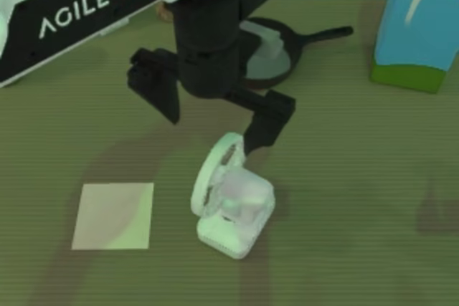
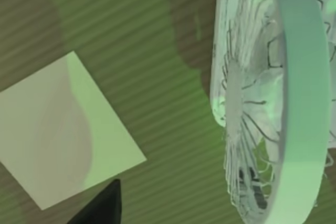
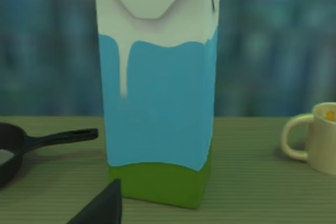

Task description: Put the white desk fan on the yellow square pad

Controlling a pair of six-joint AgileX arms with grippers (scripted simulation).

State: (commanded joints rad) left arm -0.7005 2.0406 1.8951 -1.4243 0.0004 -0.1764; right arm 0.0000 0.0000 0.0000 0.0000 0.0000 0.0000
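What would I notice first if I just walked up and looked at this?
Probably the big black left gripper, jaws open, hanging over the middle of the table with one jaw near the ring of the white desk fan. The yellow square pad lies bare to the fan's left, and a tall blue milk carton stands at the far right.

We see a green counter (image 1: 358, 198) carrying the yellow square pad (image 1: 113, 216), the white desk fan (image 1: 233, 202), a black skillet (image 1: 276, 51), a milk carton (image 1: 416, 26) and a mug (image 3: 320, 137).
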